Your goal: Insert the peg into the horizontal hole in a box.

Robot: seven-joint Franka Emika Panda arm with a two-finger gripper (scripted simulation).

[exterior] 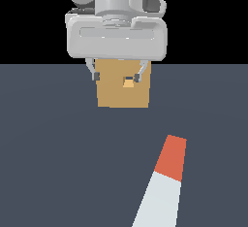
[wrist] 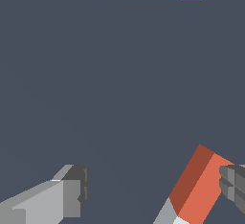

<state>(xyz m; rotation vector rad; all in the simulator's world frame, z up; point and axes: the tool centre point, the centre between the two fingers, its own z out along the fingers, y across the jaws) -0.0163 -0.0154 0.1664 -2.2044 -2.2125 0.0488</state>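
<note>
In the exterior view we see the gripper (exterior: 116, 76) high in the upper centre of the frame, its fingers spread apart and holding nothing. Behind it stands the box (exterior: 113, 93), with the hole (exterior: 129, 82) on its face. The peg (exterior: 162, 187) lies on the dark floor (exterior: 48, 148) at lower right, well apart from the box, orange-red end toward it. In the wrist view, one fingertip (wrist: 233, 184) seems close beside that end, though contact is unclear.
</note>
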